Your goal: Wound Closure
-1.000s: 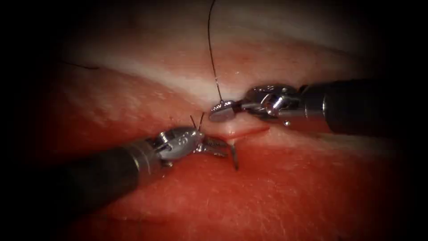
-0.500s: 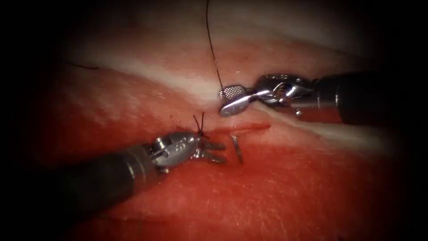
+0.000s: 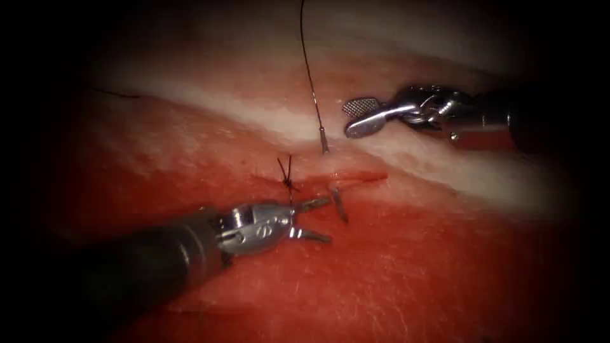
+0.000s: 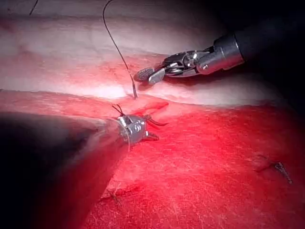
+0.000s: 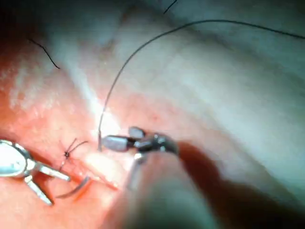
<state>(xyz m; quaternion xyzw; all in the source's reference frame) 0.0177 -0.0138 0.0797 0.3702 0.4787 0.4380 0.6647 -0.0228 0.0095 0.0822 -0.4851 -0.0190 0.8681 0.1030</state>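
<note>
your left tool (image 3: 314, 219) and right tool (image 3: 362, 116) gape empty; needle (image 3: 338, 204) pierces wet red tissue (image 3: 413, 267) right of the knot (image 3: 288, 180).

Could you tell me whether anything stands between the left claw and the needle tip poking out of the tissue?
Nothing visible does. The left claw is open and empty, and the needle is through the tissue, its tip out just right of the claw's upper jaw. The knotted stitch sits above, aside. The right claw is open, clear of the thread.

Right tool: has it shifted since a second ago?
Yes. The right tool, jaws open and empty, has drawn back up and rightward from the knot.
</note>
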